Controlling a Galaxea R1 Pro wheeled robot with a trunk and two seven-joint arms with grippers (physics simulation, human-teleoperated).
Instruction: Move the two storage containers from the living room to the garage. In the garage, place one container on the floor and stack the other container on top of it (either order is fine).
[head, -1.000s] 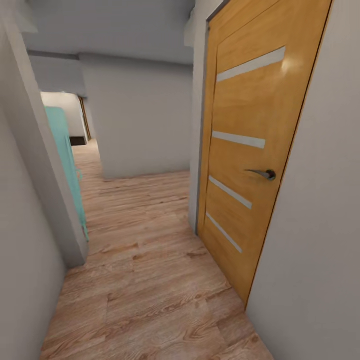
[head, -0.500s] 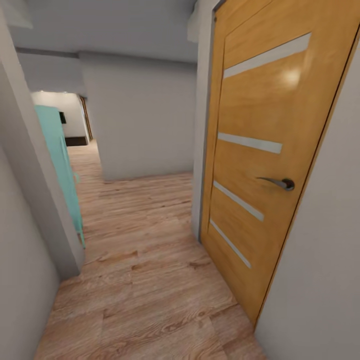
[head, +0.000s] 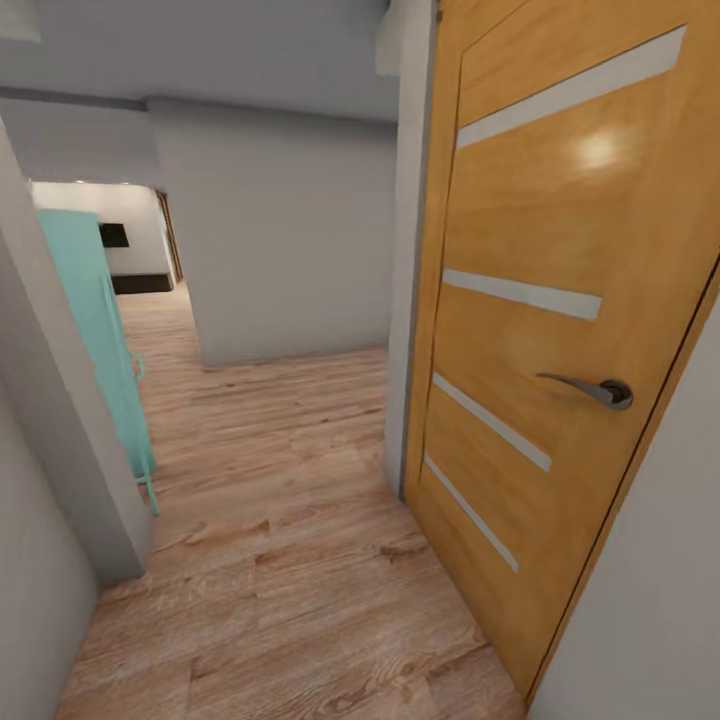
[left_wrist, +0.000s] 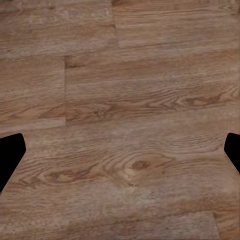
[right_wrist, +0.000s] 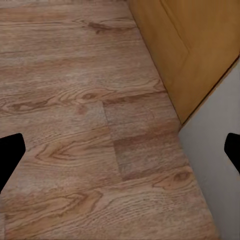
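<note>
Ahead, the head view looks down a corridor of light wood plank flooring (head: 290, 560). An orange-brown wooden door (head: 560, 330) with pale frosted stripes stands shut on the robot's right, close by, its curved metal handle (head: 590, 388) partway up. A grey wall (head: 650, 600) runs beside it at the near right corner. On the left, a grey wall edge (head: 70, 440) juts forward, and just behind it stands a tall turquoise cabinet (head: 95, 330) on thin legs. Farther on, a pale grey wall block (head: 290, 230) closes the middle of the corridor, with a passage open to its left leading to a lit room beyond.

Neither storage container appears in these pictures, so where they sit cannot be told.

Looking down from the left wrist, the left claw (left_wrist: 120, 152) hangs above bare planks, its dark fingertips (left_wrist: 10, 155) far apart with nothing between them. The right claw (right_wrist: 120, 152) is likewise spread wide and holds nothing, over planks beside the door's lower edge and the grey wall.
</note>
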